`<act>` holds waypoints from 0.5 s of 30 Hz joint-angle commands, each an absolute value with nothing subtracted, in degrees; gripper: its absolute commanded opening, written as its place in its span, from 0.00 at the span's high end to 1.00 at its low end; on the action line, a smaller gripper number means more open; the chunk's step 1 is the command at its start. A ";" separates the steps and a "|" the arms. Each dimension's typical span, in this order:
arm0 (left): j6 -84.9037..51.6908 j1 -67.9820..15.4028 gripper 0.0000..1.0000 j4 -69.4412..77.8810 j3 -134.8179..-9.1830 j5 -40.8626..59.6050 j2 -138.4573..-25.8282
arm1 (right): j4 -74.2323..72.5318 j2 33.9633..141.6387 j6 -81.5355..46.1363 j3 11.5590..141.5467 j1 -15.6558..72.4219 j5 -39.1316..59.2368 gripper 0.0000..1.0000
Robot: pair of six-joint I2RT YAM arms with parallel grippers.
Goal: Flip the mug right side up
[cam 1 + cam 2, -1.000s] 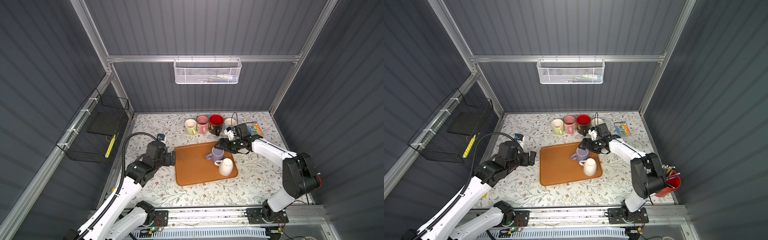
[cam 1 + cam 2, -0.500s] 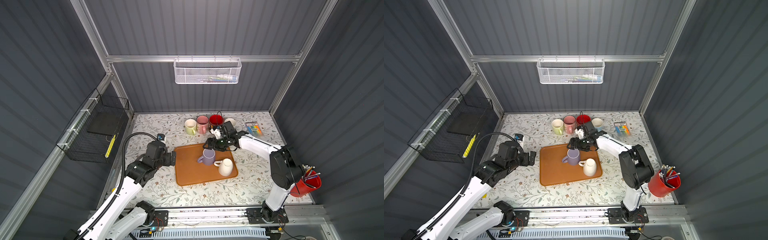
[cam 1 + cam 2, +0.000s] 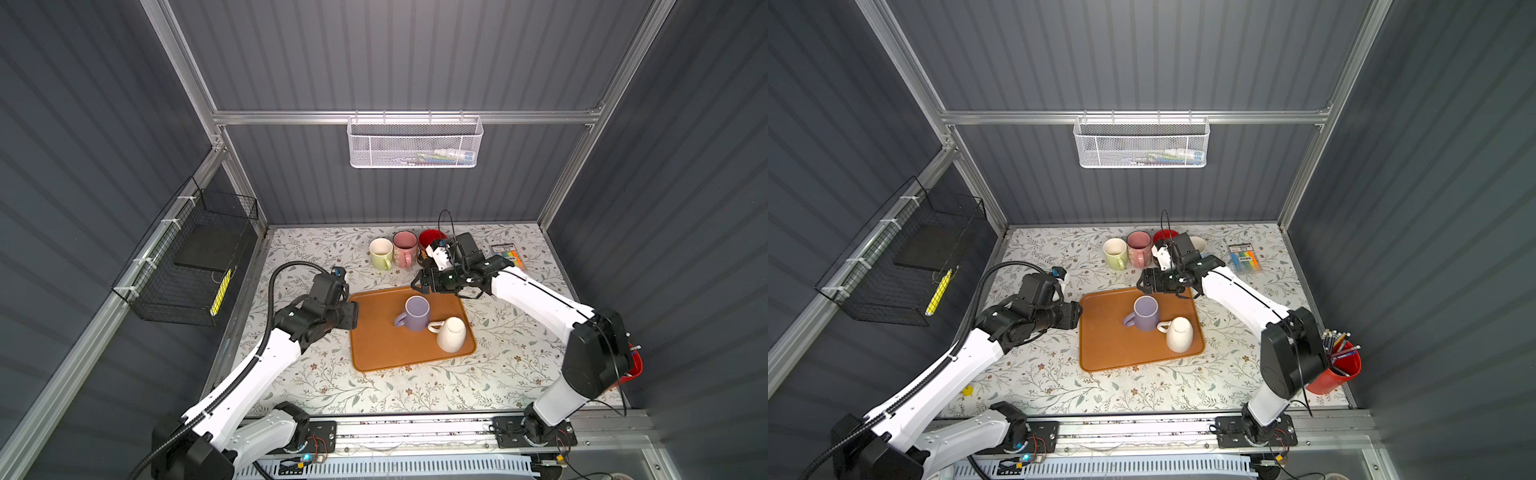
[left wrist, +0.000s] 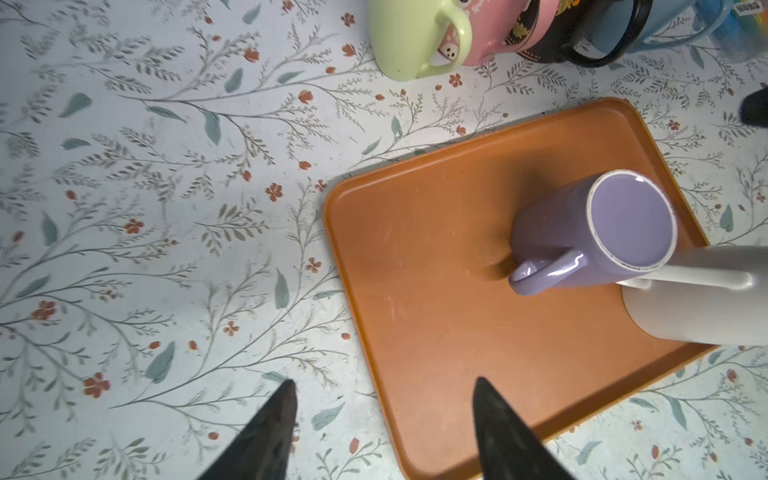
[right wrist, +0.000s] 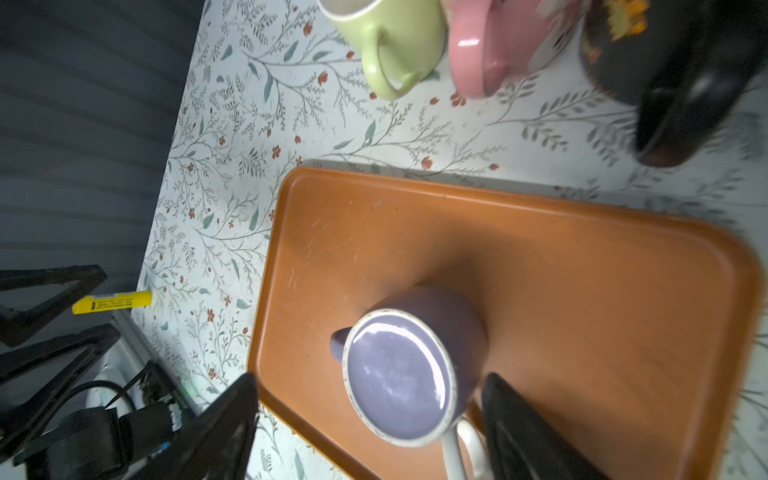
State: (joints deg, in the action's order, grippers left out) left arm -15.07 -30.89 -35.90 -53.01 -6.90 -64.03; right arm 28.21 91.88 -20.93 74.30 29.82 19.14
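My right hand (image 5: 370,376) hangs spread above the purple mug (image 3: 417,312), which sits base-up near the far edge of the tray (image 3: 374,353), lined up to clasp its body. My left hand (image 4: 383,381) hovers parted and empty.

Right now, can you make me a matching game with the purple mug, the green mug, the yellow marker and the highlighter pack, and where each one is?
Things:
1 purple mug
2 green mug
3 yellow marker
4 highlighter pack

Places:
A in the black wire basket
B upside down on the orange tray
C upright on the table, behind the tray
D flat on the table, back right

Pairs: 1-B, 2-C, 3-A, 4-D
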 commanded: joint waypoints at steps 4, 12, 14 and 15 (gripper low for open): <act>-18.06 -38.86 0.51 -30.79 -56.39 -8.26 -73.28 | 32.08 84.72 -18.70 67.44 29.35 12.10 0.25; -19.40 -41.31 0.73 -25.26 -59.79 -7.64 -84.77 | 34.26 82.84 -17.32 65.68 31.28 7.19 0.64; -19.64 -41.41 0.75 -24.27 -59.85 -7.73 -86.22 | 34.15 83.64 -17.22 65.45 31.47 6.81 0.71; -19.74 -41.47 0.75 -23.91 -60.03 -7.68 -86.68 | 34.18 84.11 -17.23 65.44 31.57 6.68 0.74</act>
State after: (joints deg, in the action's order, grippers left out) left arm -18.70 -41.39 -26.24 -58.06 -7.62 -85.76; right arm 32.84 83.09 -18.04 66.11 31.24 8.93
